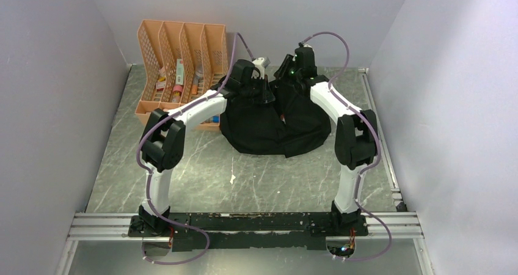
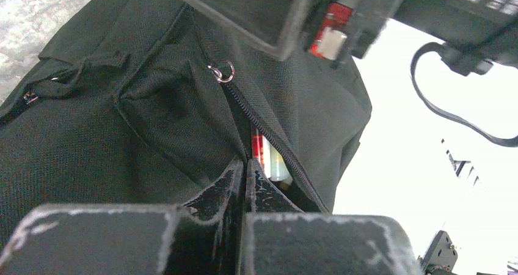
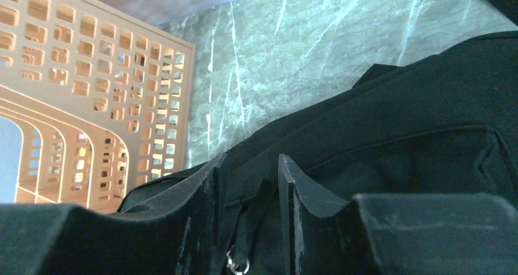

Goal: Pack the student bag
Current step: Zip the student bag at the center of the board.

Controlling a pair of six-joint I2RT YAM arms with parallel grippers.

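Observation:
The student bag (image 1: 275, 125), a black fabric backpack, lies slumped at the far middle of the table, and both arms reach over its top. My left gripper (image 2: 246, 163) is shut, its tips pinching the bag's fabric (image 2: 122, 122) at the edge of a partly open zipper. A red and white item (image 2: 269, 159) shows inside the gap, and a metal zipper ring (image 2: 223, 73) hangs just above. My right gripper (image 3: 251, 159) stands open over the bag (image 3: 397, 128), with a black zipper pull strap (image 3: 256, 220) and its ring between the fingers, not clamped.
An orange slotted file organizer (image 1: 183, 61) with several small items stands at the back left, close to the bag; in the right wrist view the organizer (image 3: 91, 91) fills the left side. White walls enclose the green marbled table (image 1: 244, 177) on three sides.

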